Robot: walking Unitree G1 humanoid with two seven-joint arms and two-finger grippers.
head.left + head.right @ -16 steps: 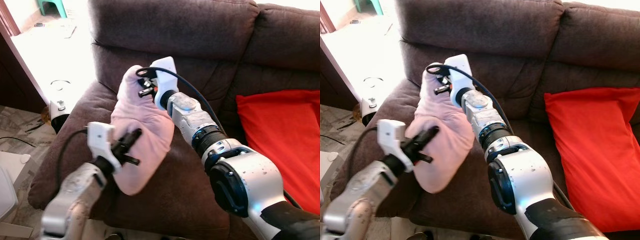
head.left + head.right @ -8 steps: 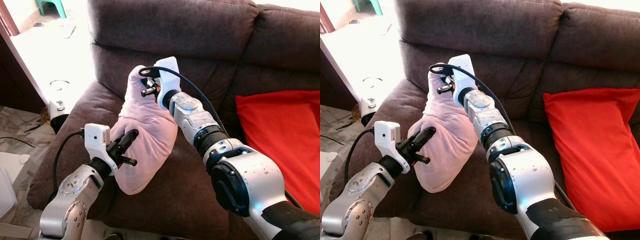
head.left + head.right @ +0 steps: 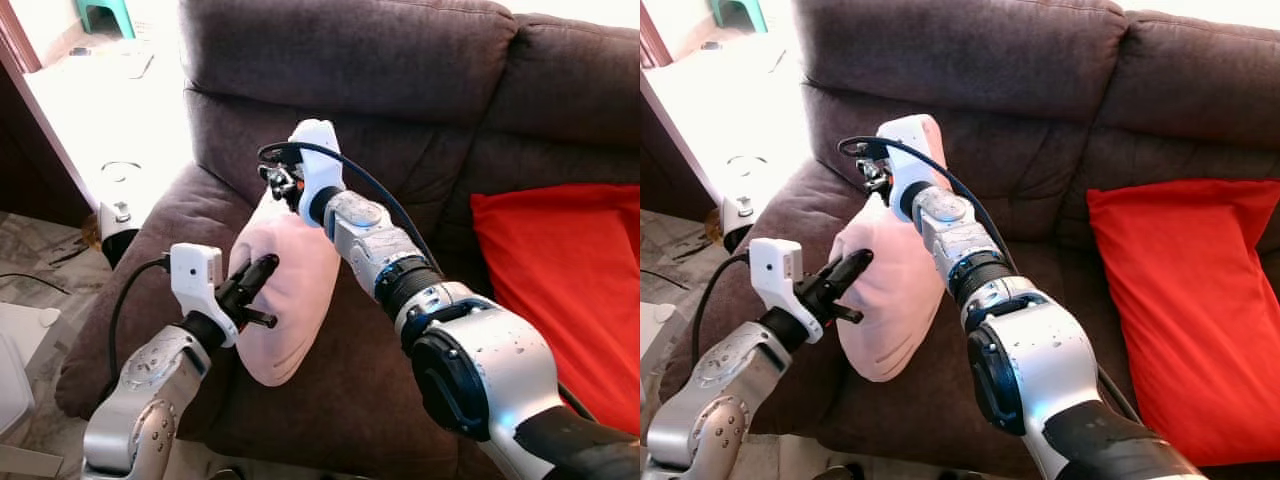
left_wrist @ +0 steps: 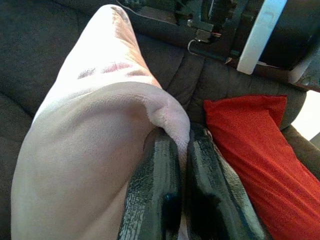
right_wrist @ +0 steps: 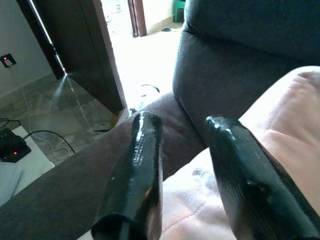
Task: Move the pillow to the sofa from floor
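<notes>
We saw the pink pillow [image 3: 285, 295] standing on the brown sofa [image 3: 420, 90] seat, near its left armrest. Our left end effector [image 4: 181, 165] was clamped on a fold of the pillow's edge. Our right end effector [image 5: 187, 150] sat over the pillow's upper end, its fingers [image 5: 137, 170] apart. A red cushion [image 3: 570, 290] lay on the sofa's right.

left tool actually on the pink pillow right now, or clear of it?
Touching. In the left wrist view the left tool has its two black fingers closed on a fold of the pink pillow, cloth pinched between them.
</notes>
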